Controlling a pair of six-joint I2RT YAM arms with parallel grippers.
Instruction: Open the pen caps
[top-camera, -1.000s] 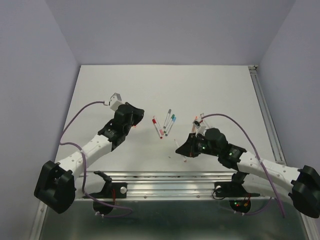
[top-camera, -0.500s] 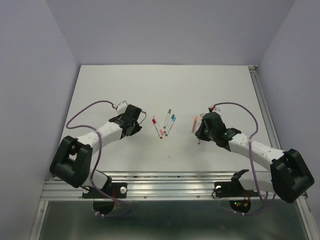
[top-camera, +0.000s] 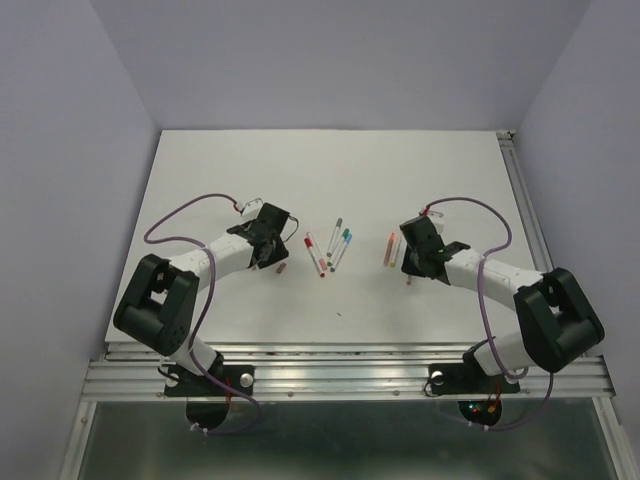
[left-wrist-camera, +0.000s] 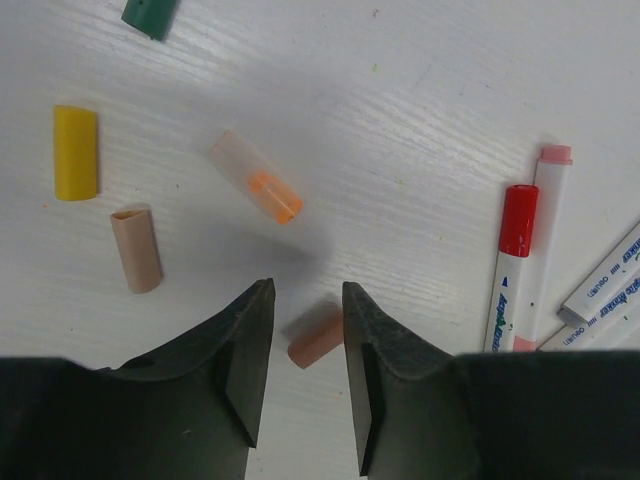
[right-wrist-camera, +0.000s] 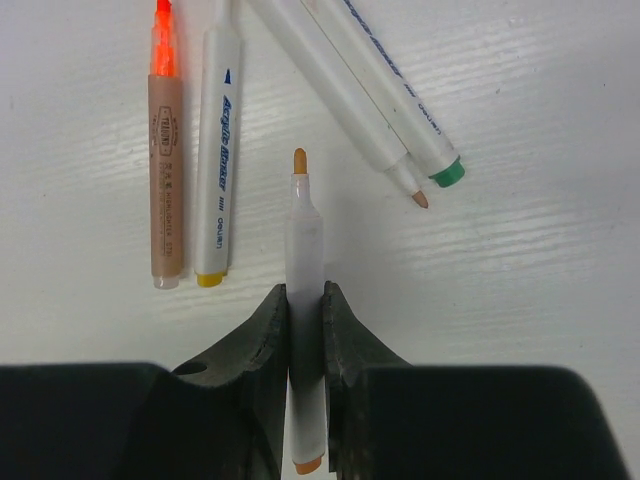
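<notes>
**Pen to lay down, cap to leave alone**

Pincers first, since they sit closest in my wrist views. The right pincer (right-wrist-camera: 304, 298) is clenched on an uncapped pen (right-wrist-camera: 304, 235), gripping the white barrel low down with the orange nib pointing away from me. I cannot tell whether the barrel rests on the tabletop (left-wrist-camera: 430, 80) or hangs just above it. The left pincer (left-wrist-camera: 305, 300) stands parted and grasps nothing. A salmon cap (left-wrist-camera: 316, 340) lies loose on the tabletop just beyond the gap between its fingers.

My reading is that this pen is done and wants setting down. I would lower it until the barrel lies flat and only then part the jaws, so it cannot drop and roll. I would keep it parallel to the yellow-ended pen (right-wrist-camera: 217, 150) just beside it on the left, with the tan-barrelled pen (right-wrist-camera: 166, 200) beyond that. The green-ended pen (right-wrist-camera: 400, 90) angles in from the right, so I would avoid pushing the nib forward into it.

On the left, I would lift straight up, because a sideways drift could nudge the salmon cap. Farther out lie a tan cap (left-wrist-camera: 135, 250), a clear cap (left-wrist-camera: 255, 190), a yellow cap (left-wrist-camera: 75, 152) and, at the far edge, a green cap (left-wrist-camera: 150, 14). To the right waits a red-capped pen (left-wrist-camera: 512, 270), part of the middle cluster (top-camera: 325, 252) in the overhead view. It looks like a fair next candidate.
</notes>
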